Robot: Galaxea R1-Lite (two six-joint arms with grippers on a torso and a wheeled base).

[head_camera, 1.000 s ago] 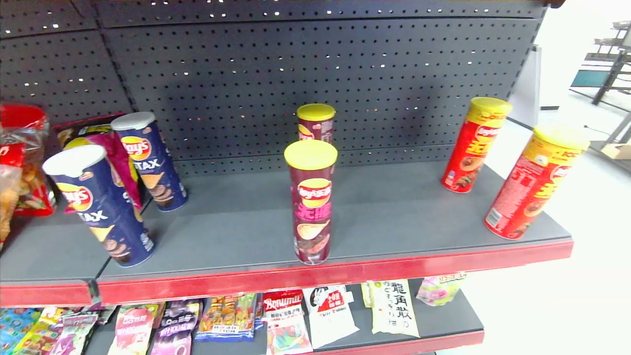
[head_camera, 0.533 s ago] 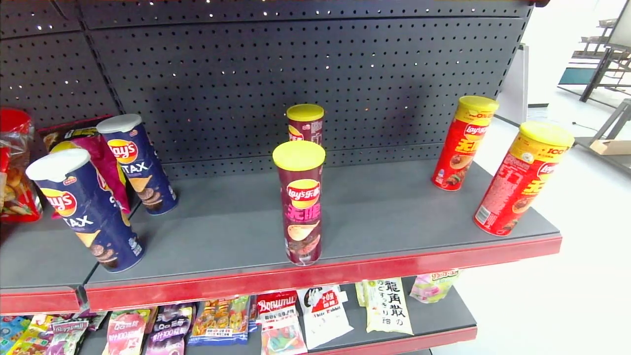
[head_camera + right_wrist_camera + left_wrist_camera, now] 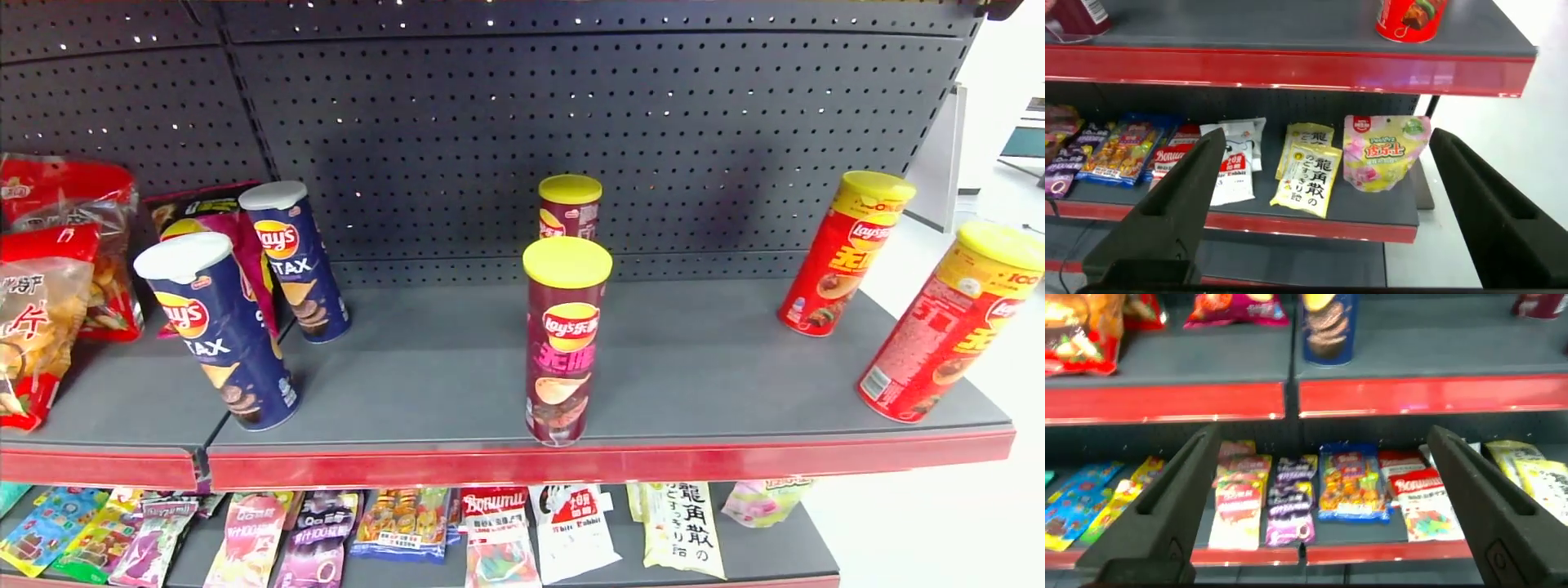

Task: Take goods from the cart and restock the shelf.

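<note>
The grey shelf [image 3: 424,359] with a red front lip carries chip cans in pairs. Two blue cans [image 3: 216,331] stand at the left, two maroon cans [image 3: 563,351] in the middle, and two red cans [image 3: 951,322] at the right. My left gripper [image 3: 1319,514] hangs open and empty in front of the lower shelf, below the front blue can [image 3: 1329,331]. My right gripper [image 3: 1331,212] is open and empty too, low before the lower shelf, beneath the front red can [image 3: 1410,18].
Snack bags [image 3: 49,269] crowd the shelf's far left. Flat candy packets [image 3: 408,523] line the lower shelf [image 3: 1372,204]. Wide bare patches of shelf lie between the can pairs. White floor opens past the shelf's right end [image 3: 939,523].
The head camera swung first one way, then back the other, so the whole picture shifted. The cans stand as before.
</note>
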